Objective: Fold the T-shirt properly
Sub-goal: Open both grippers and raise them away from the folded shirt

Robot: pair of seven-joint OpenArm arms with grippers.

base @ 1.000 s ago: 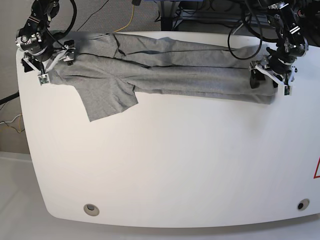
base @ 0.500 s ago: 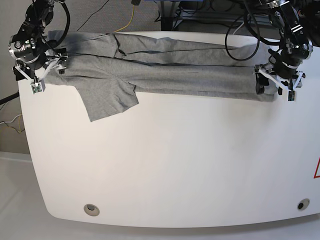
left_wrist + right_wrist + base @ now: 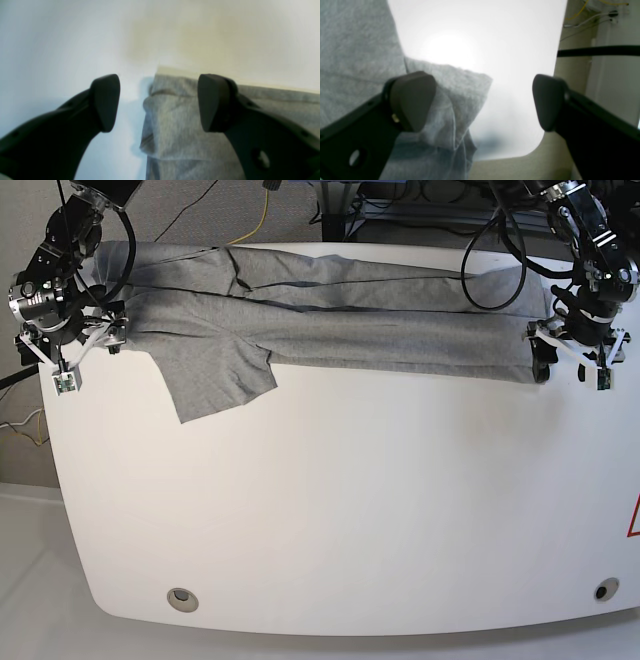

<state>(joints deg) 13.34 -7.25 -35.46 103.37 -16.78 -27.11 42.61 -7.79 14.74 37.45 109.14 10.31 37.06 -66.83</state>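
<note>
**Clearance on the table top**

I see the T-shirt point(image 3: 330, 320) filling only the far strip of the white table point(image 3: 350, 510). The near expanse lies bare for passage. Dark cables point(image 3: 490, 240) loop behind the left gripper point(image 3: 575, 360), crowding the far-right corner.

Both arms are black, jointed metal with loops of black cable hanging off them. The left gripper point(image 3: 573, 356) and right gripper point(image 3: 82, 352) carry pale brackets. Up close, the fingertips point(image 3: 106, 100) are dark, rounded, matte pads; a screw hole marks each finger.
</note>
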